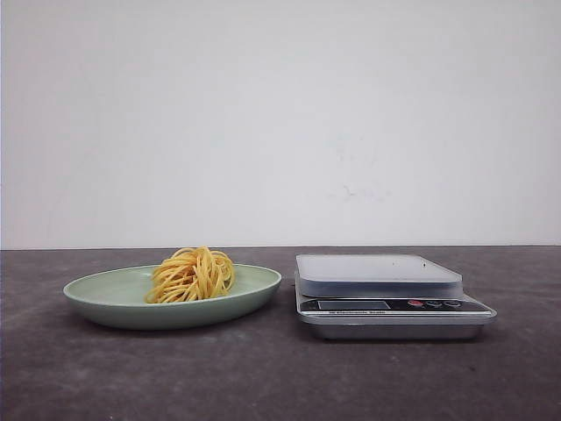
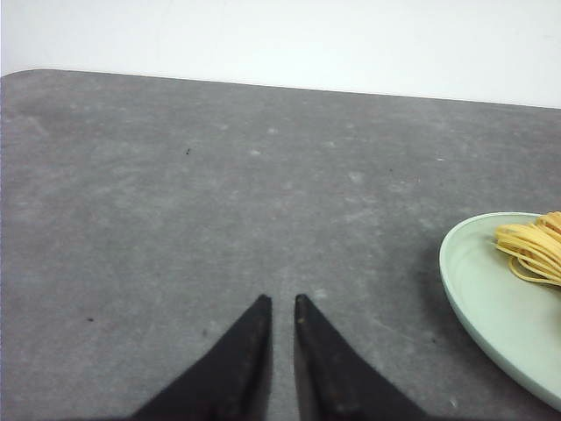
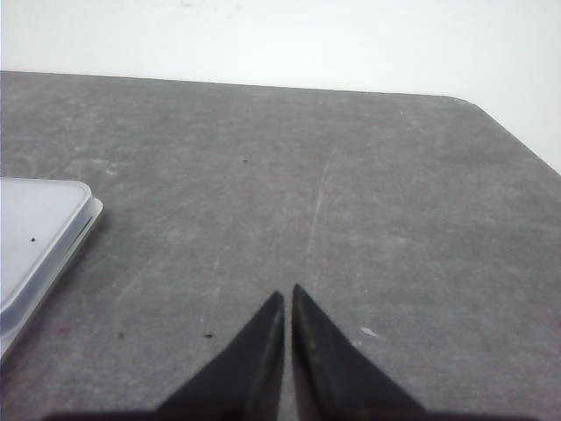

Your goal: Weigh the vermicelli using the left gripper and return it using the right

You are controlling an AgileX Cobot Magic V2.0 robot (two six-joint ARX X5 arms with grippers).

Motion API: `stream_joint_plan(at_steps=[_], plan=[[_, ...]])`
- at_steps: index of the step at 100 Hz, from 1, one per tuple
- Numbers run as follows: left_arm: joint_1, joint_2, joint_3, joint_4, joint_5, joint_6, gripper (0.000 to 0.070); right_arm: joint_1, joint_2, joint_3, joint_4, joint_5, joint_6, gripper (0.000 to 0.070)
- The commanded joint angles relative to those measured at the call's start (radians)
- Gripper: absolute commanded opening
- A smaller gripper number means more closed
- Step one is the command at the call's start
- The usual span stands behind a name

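While vermicelli (image 1: 191, 274) sits on plate (image 1: 114, 303), scale (image 1: 390, 298) label unreadable, left hand (image 2: 282, 300), right hand (image 3: 287, 291) pressed together.

Yellow vermicelli (image 1: 192, 274) on green plate (image 1: 105, 298), scale (image 1: 386, 294) beside, dark table (image 1: 280, 377)

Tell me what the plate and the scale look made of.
Plate: pale green, smooth with a soft sheen, probably melamine or glazed ceramic; I can't tell which. Scale: silvery shiny body, likely metal or metallic plastic, with a matte pale top platform that looks like plastic.
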State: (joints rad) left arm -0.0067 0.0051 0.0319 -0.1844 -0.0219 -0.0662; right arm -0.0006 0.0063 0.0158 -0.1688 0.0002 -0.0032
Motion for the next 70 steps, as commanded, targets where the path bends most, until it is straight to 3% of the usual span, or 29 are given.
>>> stream_joint_plan(at_steps=[1, 15, 25, 70], plan=[[0.002, -0.001, -0.018, -0.003, 0.002, 0.013, 0.0012, -0.001, -0.002, -0.003, 0.01, -0.001, 0.003, 0.0007], [0.002, -0.001, -0.018, 0.001, 0.002, 0.01, 0.0012, -0.001, -0.002, -0.003, 0.008, 0.0, 0.004, 0.0007], [0.002, -0.001, -0.018, 0.026, -0.059, -0.009, 0.0012, -0.001, -0.002, -0.003, -0.002, 0.0, 0.015, 0.0008], [0.002, -0.001, -0.018, 0.007, -0.03, -0.013, 0.0011, -0.001, -0.002, -0.003, -0.011, 0.0, 0.048, 0.0007]])
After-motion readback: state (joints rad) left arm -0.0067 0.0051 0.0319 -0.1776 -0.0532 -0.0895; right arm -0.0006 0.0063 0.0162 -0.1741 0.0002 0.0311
